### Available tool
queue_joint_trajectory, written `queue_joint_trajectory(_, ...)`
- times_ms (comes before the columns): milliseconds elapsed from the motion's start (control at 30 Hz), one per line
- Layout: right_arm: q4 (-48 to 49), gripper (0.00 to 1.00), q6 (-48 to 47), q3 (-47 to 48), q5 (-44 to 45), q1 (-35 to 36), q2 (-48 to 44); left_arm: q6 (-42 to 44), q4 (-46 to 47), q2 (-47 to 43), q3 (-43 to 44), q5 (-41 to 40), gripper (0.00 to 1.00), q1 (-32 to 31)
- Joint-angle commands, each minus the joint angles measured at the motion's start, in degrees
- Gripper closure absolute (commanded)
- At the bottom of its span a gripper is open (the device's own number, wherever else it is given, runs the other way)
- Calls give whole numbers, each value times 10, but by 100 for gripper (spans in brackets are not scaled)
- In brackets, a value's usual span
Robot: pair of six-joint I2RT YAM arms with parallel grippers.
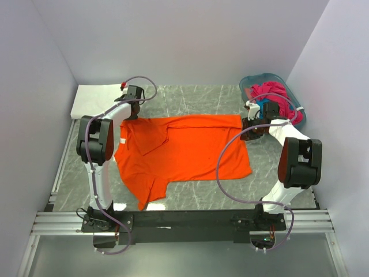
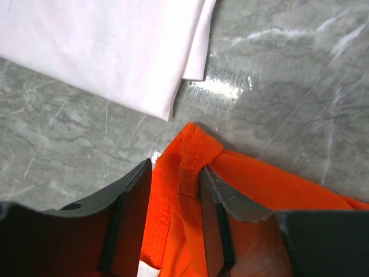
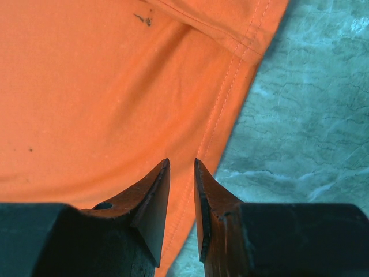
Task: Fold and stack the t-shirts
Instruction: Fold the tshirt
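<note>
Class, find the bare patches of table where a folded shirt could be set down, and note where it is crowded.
Free: the far strip of table between white t-shirt and teal basket, beyond the orange t-shirt; also the near strip between its hem and the arm bases. Crowded: the far corners, where left pincer and right pincer stand at the orange cloth.

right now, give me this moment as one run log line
orange t-shirt spread flat | left gripper part open around far-left corner | right gripper narrow gap over far-right edge, grip unclear | white t-shirt folded
</note>
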Motion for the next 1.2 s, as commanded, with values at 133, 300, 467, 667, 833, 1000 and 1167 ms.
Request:
queue_joint_trajectory(133,0,69,11,41,18,-7,32,18,-8,11,42,-7,57,-3)
queue_joint_trajectory(300,4,69,32,54,37,-9,44,15,-5,11,39,10,59,-1)
queue_joint_trajectory(467,-3,69,37,63,37,-9,63,13,-5,10,37,21,59,2)
queue_joint_trajectory(667,-28,67,9,86,-15,-4,66,10,-1,4,27,36,59,9)
queue_joint_trajectory(833,-58,67,0,161,-32,25,81,7,4,3,23,43,59,10)
queue_joint_trajectory(1000,-112,67,-18,251,3,82,145,2,2,1,22,50,59,13)
queue_joint_trajectory(1167,-159,66,-85,291,-7,163,167,0,2,-1,22,59,59,12)
